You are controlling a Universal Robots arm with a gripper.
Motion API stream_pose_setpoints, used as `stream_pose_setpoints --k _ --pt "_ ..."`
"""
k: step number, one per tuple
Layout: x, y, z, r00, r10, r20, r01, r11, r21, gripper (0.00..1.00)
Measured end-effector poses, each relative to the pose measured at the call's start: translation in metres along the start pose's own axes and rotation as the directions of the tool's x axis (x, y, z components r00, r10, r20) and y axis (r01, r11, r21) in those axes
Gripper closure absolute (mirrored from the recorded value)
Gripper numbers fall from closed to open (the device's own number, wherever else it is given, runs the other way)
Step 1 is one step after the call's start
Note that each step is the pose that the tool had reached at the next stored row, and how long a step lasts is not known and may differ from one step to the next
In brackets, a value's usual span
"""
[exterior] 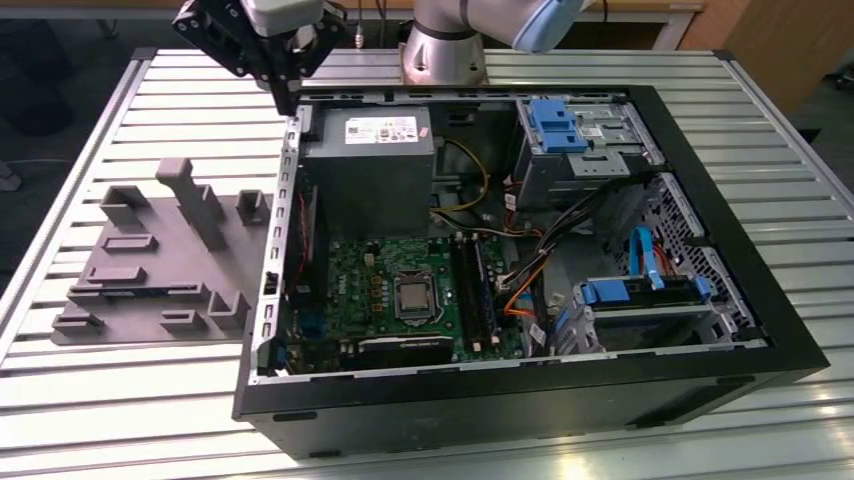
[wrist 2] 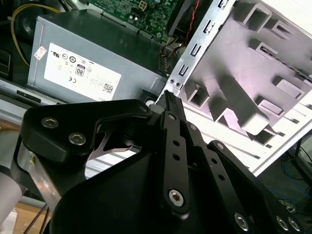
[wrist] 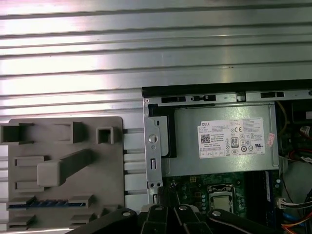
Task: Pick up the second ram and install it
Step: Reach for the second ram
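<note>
The second ram (wrist: 48, 203) is a thin blue-green stick lying in a slot of the grey holder block (exterior: 147, 270), on the table beside the open computer case (exterior: 747, 300). My black gripper (exterior: 286, 100) hangs above the case's back corner, near the power supply (exterior: 367, 165), well away from the ram. Its fingertips (wrist 2: 168, 97) meet with nothing between them. In the first wrist view the gripper (wrist: 169, 210) is over the case's edge, with the holder block (wrist: 63, 165) to one side. The black memory slots (exterior: 474, 290) run along the green motherboard (exterior: 387, 290).
Blue drive brackets (exterior: 558, 125) and cables fill the case on the exterior view's right. The case's metal wall (exterior: 283, 230) stands between the holder block and the motherboard. A ribbed metal table (exterior: 134, 400) lies under everything.
</note>
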State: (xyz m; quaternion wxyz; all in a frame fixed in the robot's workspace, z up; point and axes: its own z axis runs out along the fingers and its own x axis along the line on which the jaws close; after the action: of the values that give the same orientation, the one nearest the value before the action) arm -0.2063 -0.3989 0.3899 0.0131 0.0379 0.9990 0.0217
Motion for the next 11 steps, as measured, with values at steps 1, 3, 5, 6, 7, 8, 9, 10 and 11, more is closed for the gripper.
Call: stream_pose_setpoints --k 1,3,5,6,7,8,9,10,11 --pt "0.0006 0.0 0.0 1.0 0.0 0.0 0.0 1.0 0.0 0.87" --pt "0.0018 -0.0001 0.0 1.0 0.0 0.0 0.0 1.0 0.0 0.87" --pt "0.0031 -0.0002 0.0001 1.0 0.0 0.0001 0.0 1.0 0.0 0.87" --pt "0.0038 -0.0003 0.0001 1.0 0.0 0.0 0.0 1.0 0.0 0.87" --pt "0.0044 -0.0003 0.0001 1.0 0.0 0.0 0.0 1.0 0.0 0.87" --pt "0.0051 -0.0004 0.0001 1.0 0.0 0.0 0.0 1.0 0.0 0.87" --pt "0.0057 -0.0004 0.0001 1.0 0.0 0.0 0.0 1.0 0.0 0.87" --pt "0.0064 -0.0005 0.0001 1.0 0.0 0.0 0.0 1.0 0.0 0.87" --pt "0.0071 -0.0006 0.0001 1.0 0.0 0.0 0.0 1.0 0.0 0.87"
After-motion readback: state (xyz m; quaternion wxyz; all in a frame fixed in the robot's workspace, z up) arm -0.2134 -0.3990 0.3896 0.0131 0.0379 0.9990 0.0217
